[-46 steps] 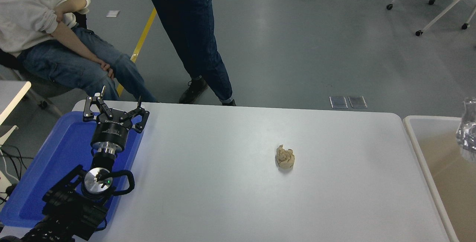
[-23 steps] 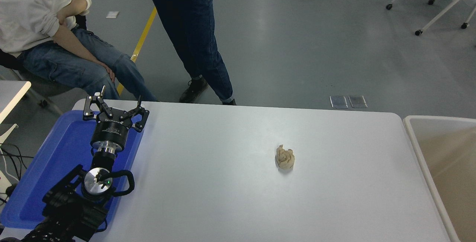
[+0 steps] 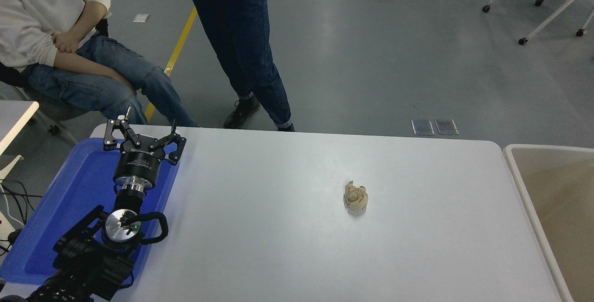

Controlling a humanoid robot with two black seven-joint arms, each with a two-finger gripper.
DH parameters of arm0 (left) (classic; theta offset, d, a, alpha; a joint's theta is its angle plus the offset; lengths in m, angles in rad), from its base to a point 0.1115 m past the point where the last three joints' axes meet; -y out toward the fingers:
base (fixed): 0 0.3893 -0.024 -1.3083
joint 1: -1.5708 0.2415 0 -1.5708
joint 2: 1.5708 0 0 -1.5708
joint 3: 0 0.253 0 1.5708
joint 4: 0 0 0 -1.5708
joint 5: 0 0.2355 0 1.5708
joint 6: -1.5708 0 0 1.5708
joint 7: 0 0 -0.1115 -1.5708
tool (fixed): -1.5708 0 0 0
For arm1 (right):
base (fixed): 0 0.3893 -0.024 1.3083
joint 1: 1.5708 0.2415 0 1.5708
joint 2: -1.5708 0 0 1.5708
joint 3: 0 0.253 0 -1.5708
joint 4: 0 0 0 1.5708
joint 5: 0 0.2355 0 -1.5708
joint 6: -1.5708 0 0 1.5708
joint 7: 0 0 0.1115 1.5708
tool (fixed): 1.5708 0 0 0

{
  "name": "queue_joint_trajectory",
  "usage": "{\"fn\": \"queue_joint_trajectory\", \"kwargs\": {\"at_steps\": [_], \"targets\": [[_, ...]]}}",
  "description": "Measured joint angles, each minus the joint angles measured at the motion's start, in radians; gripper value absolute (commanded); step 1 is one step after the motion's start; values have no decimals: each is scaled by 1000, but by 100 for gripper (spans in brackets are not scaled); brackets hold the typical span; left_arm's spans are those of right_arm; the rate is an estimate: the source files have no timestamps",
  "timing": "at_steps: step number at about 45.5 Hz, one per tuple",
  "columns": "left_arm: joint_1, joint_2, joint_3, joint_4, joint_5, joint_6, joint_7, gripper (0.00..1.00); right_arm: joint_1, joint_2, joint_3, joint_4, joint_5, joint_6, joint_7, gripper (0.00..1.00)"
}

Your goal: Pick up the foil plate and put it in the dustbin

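Observation:
The foil plate is out of view. The dustbin (image 3: 529, 195), with a pale cream rim and a beige inside, stands against the table's right edge and is cut off by the picture's right side. My left gripper (image 3: 145, 132) is open and empty, parked over the blue tray at the lower left. My right arm and gripper are out of view.
A small crumpled tan paper wad (image 3: 356, 196) lies on the white table (image 3: 287, 228) right of centre. A flat blue tray (image 3: 69, 200) lies under the left arm. One person sits at the far left (image 3: 69, 47) and another stands at the far side (image 3: 246, 51).
A shiny silver thing at the right edge over the dustbin one second ago has gone from view. The seated person shifted an arm. My left arm has not moved.

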Motion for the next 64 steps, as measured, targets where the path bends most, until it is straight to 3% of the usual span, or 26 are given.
{"fn": "queue_joint_trajectory", "kwargs": {"at_steps": [12, 31, 46, 64], "targets": [[0, 0, 0, 0, -1, 0, 0, 100, -491, 71, 386, -102, 31, -148, -3, 0], [0, 0, 0, 0, -1, 1, -1, 100, -1183, 352, 908, -515, 142, -236, -2, 0], [0, 0, 0, 0, -1, 1, 0, 100, -1408, 528, 1074, -703, 174, -369, -5, 0], [0, 0, 0, 0, -1, 1, 0, 100, -1520, 654, 1121, -774, 282, -533, -7, 0]]}}
